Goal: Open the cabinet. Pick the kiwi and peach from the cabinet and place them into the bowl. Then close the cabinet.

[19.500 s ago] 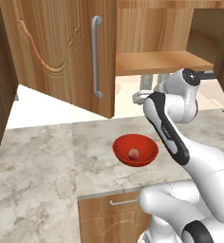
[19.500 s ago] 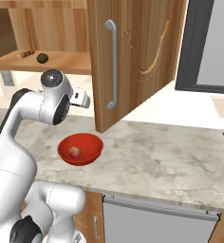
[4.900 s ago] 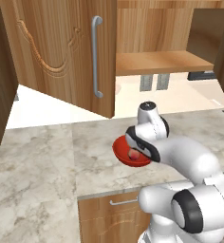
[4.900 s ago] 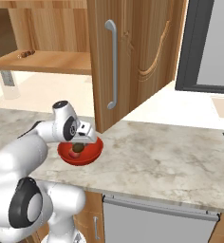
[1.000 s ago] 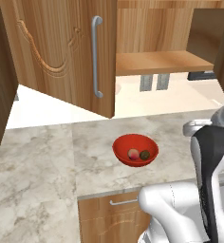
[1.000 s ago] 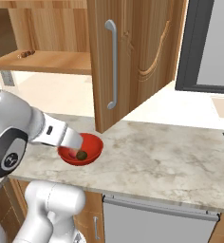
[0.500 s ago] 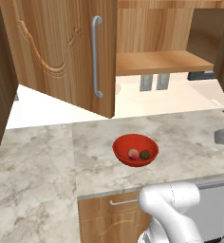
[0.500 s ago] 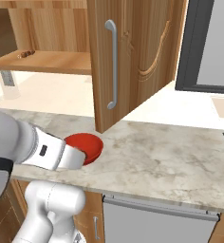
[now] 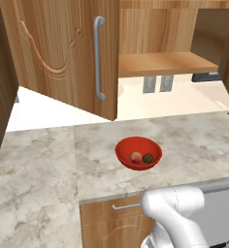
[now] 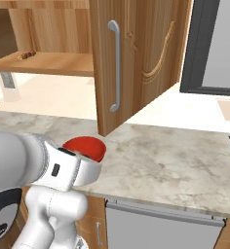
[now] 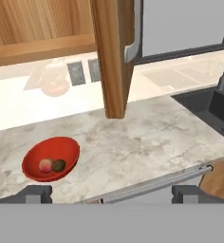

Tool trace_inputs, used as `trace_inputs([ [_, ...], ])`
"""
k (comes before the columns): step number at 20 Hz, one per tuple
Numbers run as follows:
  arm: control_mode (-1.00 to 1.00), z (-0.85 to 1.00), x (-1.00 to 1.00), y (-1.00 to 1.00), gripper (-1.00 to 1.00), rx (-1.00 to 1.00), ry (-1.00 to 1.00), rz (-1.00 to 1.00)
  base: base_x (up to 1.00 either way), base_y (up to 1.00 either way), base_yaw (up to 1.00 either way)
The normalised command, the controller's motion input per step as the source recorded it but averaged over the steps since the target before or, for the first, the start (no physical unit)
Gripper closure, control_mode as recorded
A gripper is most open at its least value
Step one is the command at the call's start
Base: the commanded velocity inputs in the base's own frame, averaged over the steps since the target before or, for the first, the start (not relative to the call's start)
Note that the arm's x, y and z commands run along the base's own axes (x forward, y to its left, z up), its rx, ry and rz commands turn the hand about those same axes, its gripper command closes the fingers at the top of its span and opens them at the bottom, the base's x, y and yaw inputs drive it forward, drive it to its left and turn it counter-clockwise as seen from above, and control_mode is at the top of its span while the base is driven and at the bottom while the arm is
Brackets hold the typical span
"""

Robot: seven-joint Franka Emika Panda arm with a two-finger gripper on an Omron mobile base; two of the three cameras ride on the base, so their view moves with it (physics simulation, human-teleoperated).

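Observation:
The cabinet [image 9: 63, 53] stands open, its doors swung out over the counter, with a few small brown things on the shelf [image 9: 165, 63] inside. Its right door [image 10: 141, 58] and bar handle [image 10: 116, 65] show in the right base view. The red bowl [image 9: 138, 153] sits on the marble counter with the peach [image 9: 136, 157] and the kiwi [image 9: 148, 158] side by side in it. In the hand view the bowl [image 11: 50, 159] lies at lower left, holding the peach [image 11: 46, 165] and kiwi [image 11: 59, 165]. My gripper [image 11: 111, 194] is open and holds nothing, back from the counter's front edge and well away from the bowl.
My white arm [image 10: 44, 163] crosses low in front of the bowl [image 10: 87, 145] and hides part of it. A dark sink [image 11: 211, 111] lies to the right. A dishwasher bar handle [image 11: 156, 182] runs under the counter edge. Wall outlets [image 9: 157, 83] sit below the shelf.
The arm has swung back and away from the bowl, dropping out of the left base view's right side and sweeping across the right base view's lower left. Both fruits stay in the bowl.

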Motion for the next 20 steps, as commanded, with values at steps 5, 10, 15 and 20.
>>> trace_inputs([
  [5, -1.0, 0.3, 0.0, -0.27, -1.0, 0.1, -0.04, 0.01, 0.0, 0.0, 0.0],
  [10, -1.0, 0.09, -0.01, -0.32, -1.0, 0.09, -0.07, 0.04, 0.0, 0.0, 0.0],
  [15, -1.0, 0.0, -0.07, -0.35, -1.0, 0.06, -0.17, 0.08, 0.0, 0.0, 0.0],
  [20, -1.0, 0.0, 0.0, -0.3, -1.0, 0.07, -0.15, 0.09, 0.0, 0.0, 0.0],
])
